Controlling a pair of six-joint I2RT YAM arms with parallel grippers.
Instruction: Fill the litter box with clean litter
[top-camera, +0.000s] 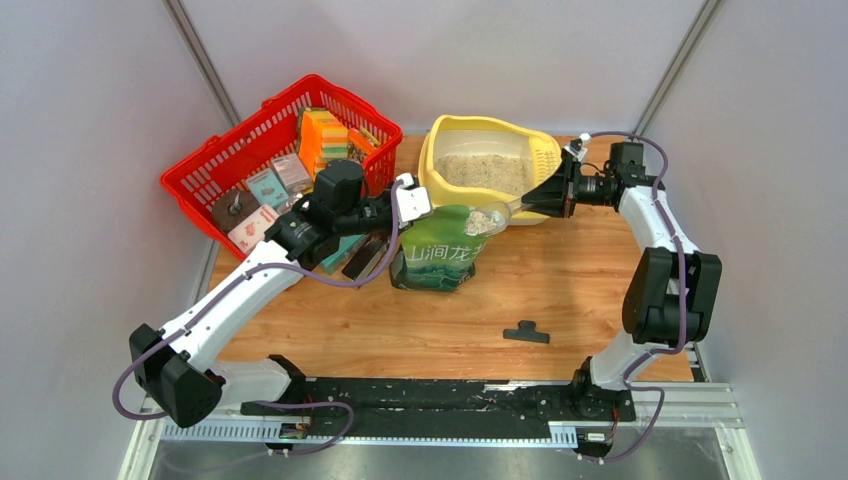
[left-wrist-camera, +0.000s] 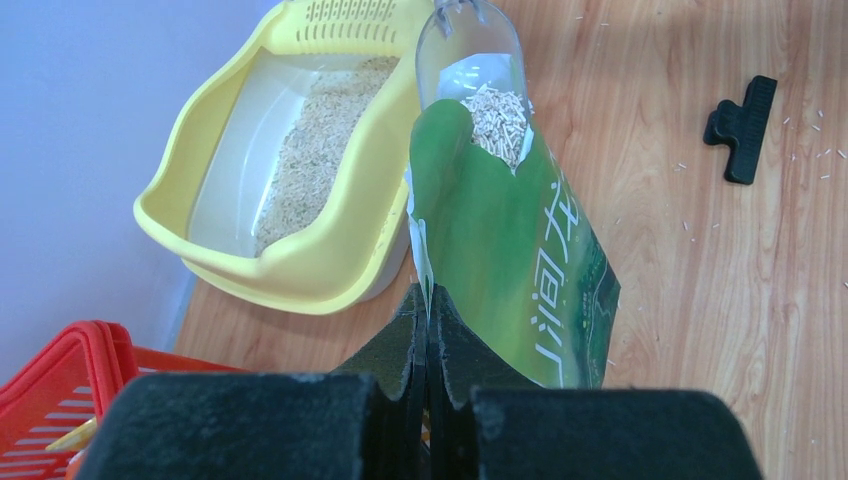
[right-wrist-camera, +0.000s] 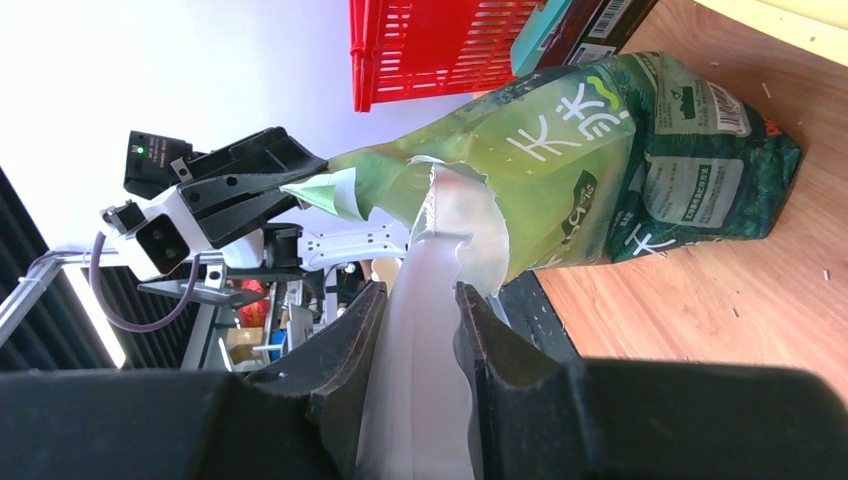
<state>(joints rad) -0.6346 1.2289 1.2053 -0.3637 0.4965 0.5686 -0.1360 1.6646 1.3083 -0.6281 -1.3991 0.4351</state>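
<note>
The litter box (top-camera: 540, 150) sits at the far side of the wooden table (top-camera: 400, 330), just right of the red mesh basket (top-camera: 250, 150) and behind the green printed bag (top-camera: 440, 255), which stands upright just clear of the box's near wall. A layer of clean litter (top-camera: 487, 172) covers part of the white basin, spread along the near side, with bare white floor showing along the far side. The left gripper (left-wrist-camera: 428, 300) is clenched on the bag's torn top edge and holds the mouth up. The right gripper (right-wrist-camera: 418, 295) grasps the flat handle of a clear plastic scoop (left-wrist-camera: 470, 50), its jaws partly closed around it. The scoop's bowl lies at the bag's open mouth, between bag and box, carrying a small pile of pale pellets. A black clip (top-camera: 526, 332) lies on the table nearer the arm bases, well apart from the bag, and stray granules are scattered on the wood around it.
</note>
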